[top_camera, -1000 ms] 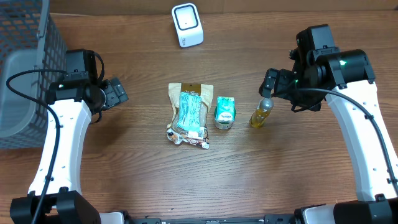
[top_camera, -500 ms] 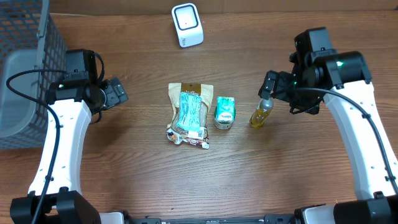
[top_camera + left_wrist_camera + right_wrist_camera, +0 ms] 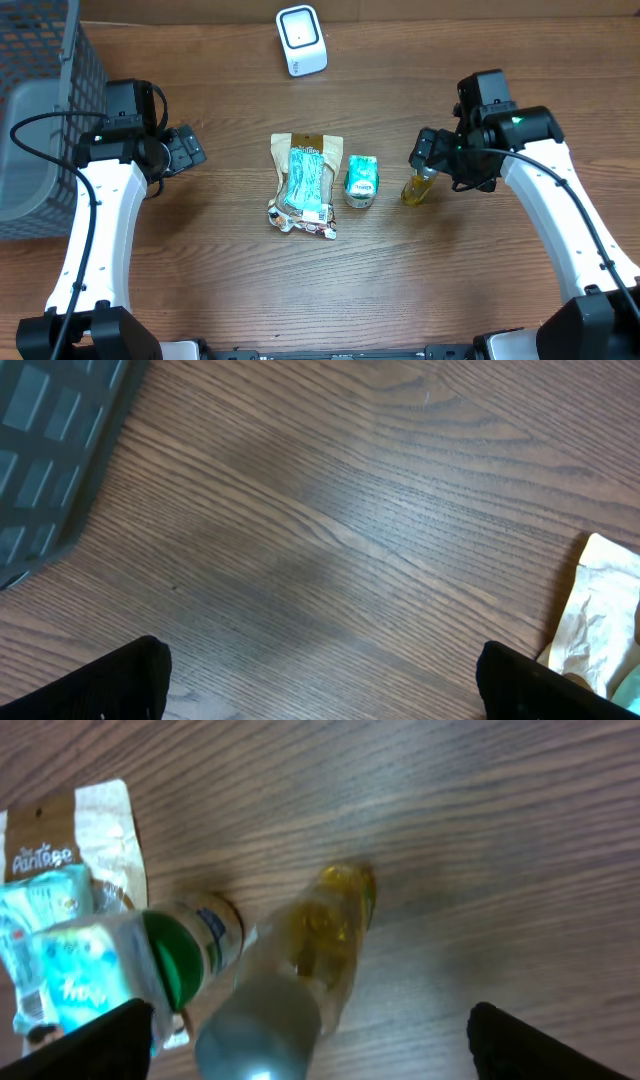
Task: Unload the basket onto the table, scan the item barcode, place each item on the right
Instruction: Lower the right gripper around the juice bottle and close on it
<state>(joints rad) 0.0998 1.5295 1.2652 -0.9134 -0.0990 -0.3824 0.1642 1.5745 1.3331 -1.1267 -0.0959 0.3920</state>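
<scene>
The brown wooden counter [image 3: 480,280] has a few things spread out on it. The right gripper [image 3: 428,158] hangs just over the top of a small yellow see-through bottle [image 3: 414,189]. The gripper's two black fingers are wide apart, one on each side of the bottle, and they are not squeezing it. The bottle stands upright near the middle of the counter, on the right side of the group of things.

Just beside the bottle, to its left in the overhead view, lies a little tub with a green cap [image 3: 362,181] and a blue-green packet on top. Next to the tub lies a flat tan snack bag [image 3: 304,184] with a blue-green packet lying on it. A white box-shaped scanner [image 3: 301,40] sits at the far edge of the counter, well apart from the bottle.

The left gripper [image 3: 190,148] is far off on the other side, over bare wood, with its fingers wide apart and nothing between them. A grey mesh basket [image 3: 40,110] stands beside that arm.
</scene>
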